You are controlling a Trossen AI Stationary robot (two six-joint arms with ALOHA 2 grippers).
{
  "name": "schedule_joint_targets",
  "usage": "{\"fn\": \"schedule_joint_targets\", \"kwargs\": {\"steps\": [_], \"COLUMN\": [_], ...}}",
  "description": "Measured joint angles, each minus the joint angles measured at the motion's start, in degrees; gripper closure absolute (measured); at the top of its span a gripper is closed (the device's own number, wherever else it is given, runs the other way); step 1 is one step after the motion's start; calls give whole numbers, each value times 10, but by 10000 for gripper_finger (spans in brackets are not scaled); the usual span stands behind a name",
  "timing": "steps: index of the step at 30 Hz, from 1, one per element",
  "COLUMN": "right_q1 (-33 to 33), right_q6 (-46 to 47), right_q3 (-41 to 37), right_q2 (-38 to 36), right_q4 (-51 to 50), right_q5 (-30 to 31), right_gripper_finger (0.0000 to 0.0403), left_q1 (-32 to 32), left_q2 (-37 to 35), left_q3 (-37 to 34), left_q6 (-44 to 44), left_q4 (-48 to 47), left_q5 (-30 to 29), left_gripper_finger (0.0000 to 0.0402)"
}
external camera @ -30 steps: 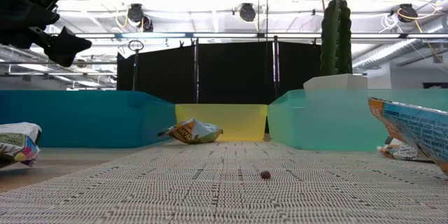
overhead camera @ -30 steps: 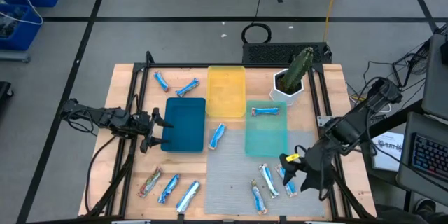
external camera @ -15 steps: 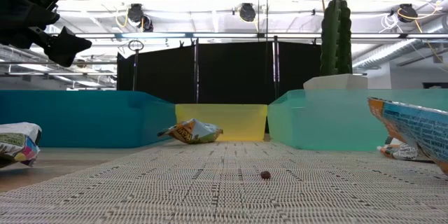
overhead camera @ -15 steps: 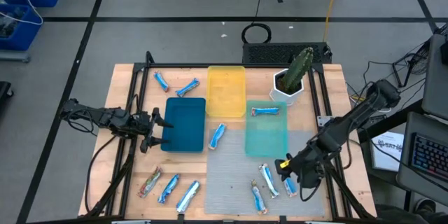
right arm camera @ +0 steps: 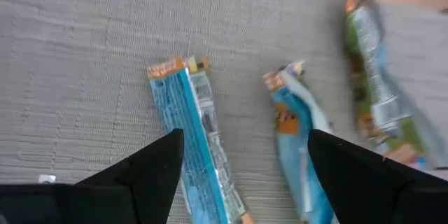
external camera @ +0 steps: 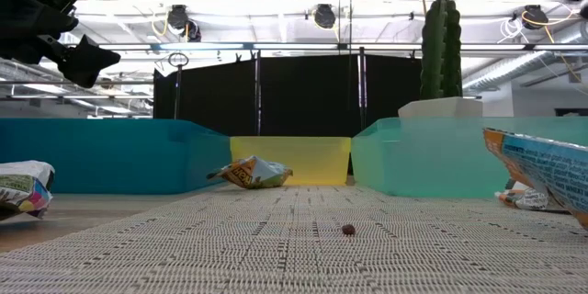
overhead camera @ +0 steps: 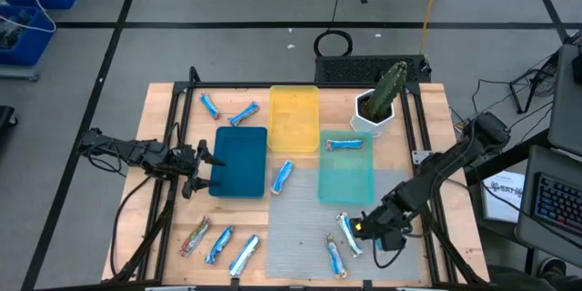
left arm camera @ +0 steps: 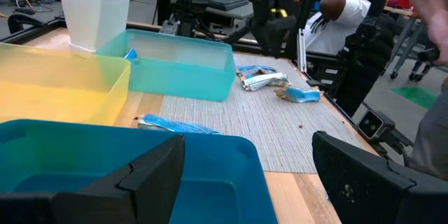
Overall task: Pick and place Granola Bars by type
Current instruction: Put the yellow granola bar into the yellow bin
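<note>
Right gripper [overhead camera: 362,229] spread wide over a blue-and-white granola bar [right arm camera: 192,140].
I'd pinch mid-length across its width: light, crinkly, probably slippery foil (left gripper [overhead camera: 202,169] waits parted too).

Granola Bars [overhead camera: 283,175] flat on worktop, blue-and-white wrappers mostly. Two at back left beside blue tray; one between blue and teal trays; one inside teal tray. Three front left, leftmost reddish-brown [overhead camera: 195,236]. Three front right on mat, two lying parallel under my right hand [overhead camera: 366,228]
</note>
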Motion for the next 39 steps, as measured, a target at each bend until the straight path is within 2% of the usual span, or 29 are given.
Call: {"fn": "schedule_joint_targets", "kwargs": {"steps": [4, 10, 20, 29, 33, 39], "right_q1": [0, -7, -8, -6, -6, -6], "right_q6": [-30, -63, -71, -70, -69, -68], "right_q3": [-24, -60, -65, -65, -65, -65], "right_q2": [22, 26, 34, 51, 51, 52], "right_q4": [5, 11, 71, 79, 75, 64], "right_q5": [4, 65, 54, 46, 45, 45], "right_gripper_finger": [110, 110, 110, 114, 139, 207], "left_q1": [0, 0, 0, 0, 0, 0], "left_q2": [0, 0, 0, 0, 0, 0], "left_q3": [0, 0, 0, 0, 0, 0], "left_q6": [0, 0, 0, 0, 0, 0], "left_q4": [0, 0, 0, 0, 0, 0], "left_q5": [0, 0, 0, 0, 0, 0], "left_gripper_finger": [91, 91, 91, 91, 91, 91]}}
